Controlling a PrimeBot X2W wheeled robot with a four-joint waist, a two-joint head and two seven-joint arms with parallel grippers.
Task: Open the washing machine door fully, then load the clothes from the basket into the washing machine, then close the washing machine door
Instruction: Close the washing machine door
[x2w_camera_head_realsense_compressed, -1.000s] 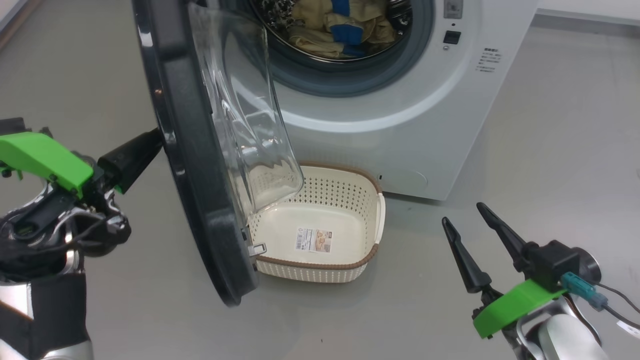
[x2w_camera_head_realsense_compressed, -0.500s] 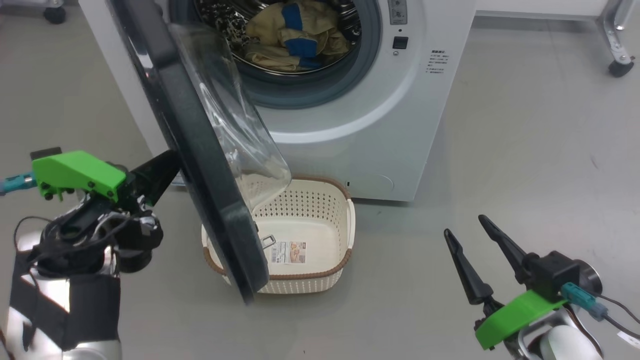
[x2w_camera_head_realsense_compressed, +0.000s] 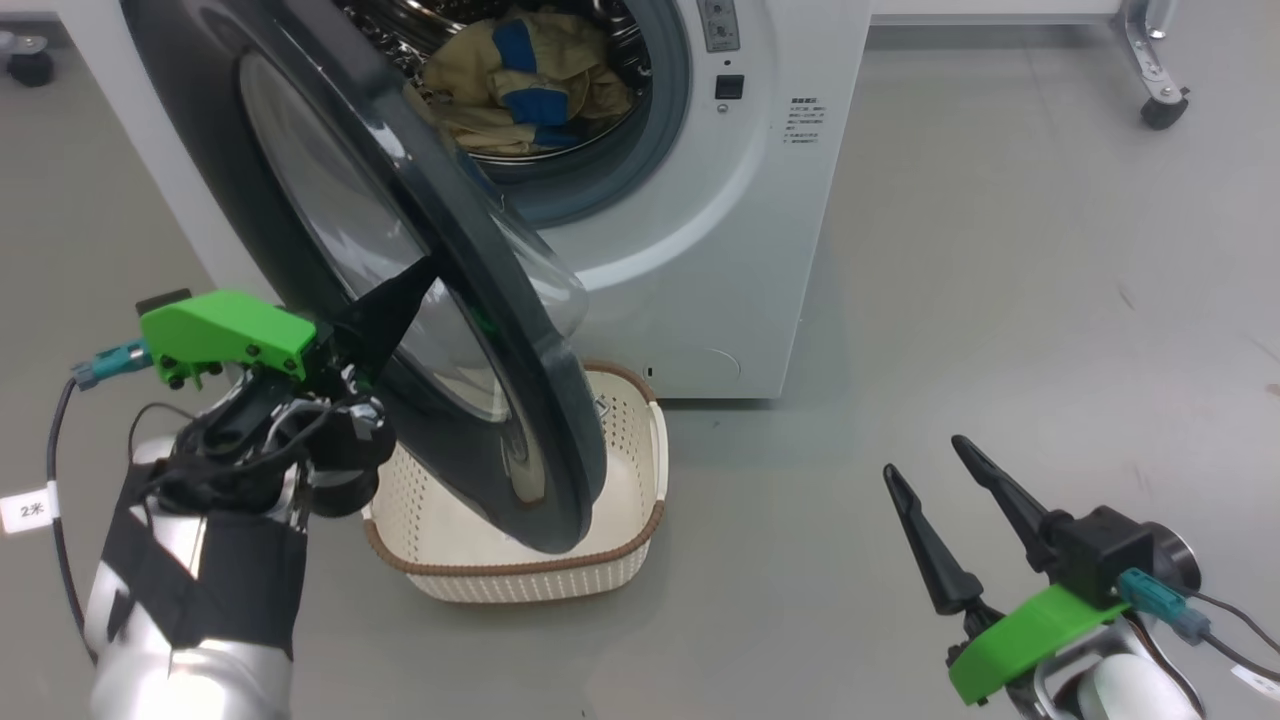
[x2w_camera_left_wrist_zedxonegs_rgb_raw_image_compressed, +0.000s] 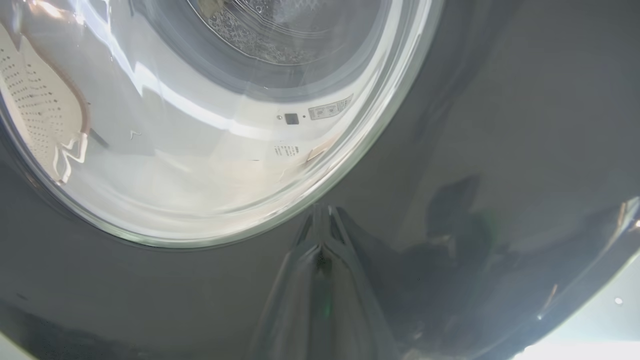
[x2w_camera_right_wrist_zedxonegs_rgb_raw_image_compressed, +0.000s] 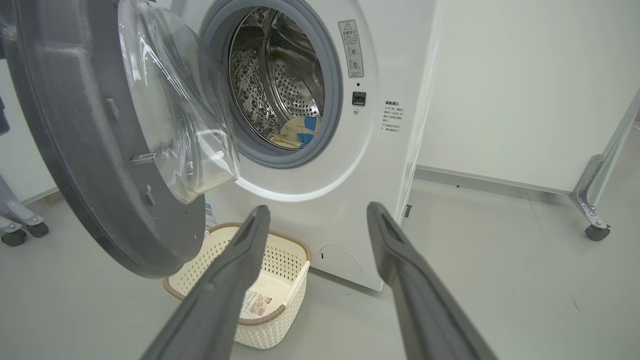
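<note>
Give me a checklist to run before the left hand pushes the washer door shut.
1. Clothes fully inside the drum, nothing draped over the grey ring: ok.
2. Basket emptied: ok, bare but for its label sticker.
3. Left hand shut, tips against the black outer rim of the washing machine door: ok.
4. Right hand open, holding nothing, off to the side of the door's swing: ok.
5. Door's lower edge clear of the basket rim: cannot tell; they overlap in the head and right wrist views.
6. Door latched: not ok, it stands ajar.
</note>
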